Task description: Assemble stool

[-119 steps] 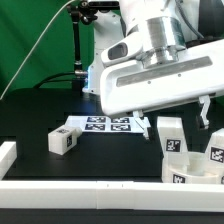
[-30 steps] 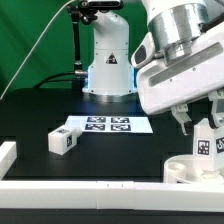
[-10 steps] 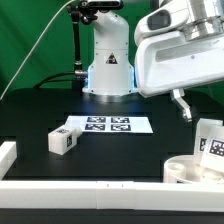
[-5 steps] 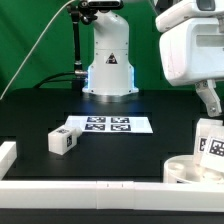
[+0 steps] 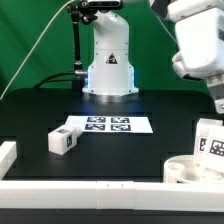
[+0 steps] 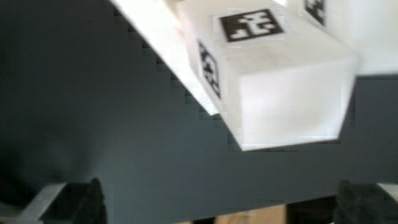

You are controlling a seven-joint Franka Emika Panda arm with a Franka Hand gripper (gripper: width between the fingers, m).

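Two-finger gripper (image 6: 222, 198) upper right of exterior frame, jaws spread wide, empty. Chunky white plastic tagged leg (image 5: 62, 141) lying left of centre; second leg (image 5: 212, 143) upright on round white seat disc (image 5: 178, 175), lower right. Looks light, rigid, slick; suits pinch across flat sides.

white leg (image 5: 62, 141) w/ blk-wht tag, black table (image 5: 110, 162), green backdrop (image 5: 25, 25)

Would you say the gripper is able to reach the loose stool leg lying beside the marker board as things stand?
Probably yes: the stool leg lies alone on the black table with nothing over or against it, and the gripper stands open and empty.
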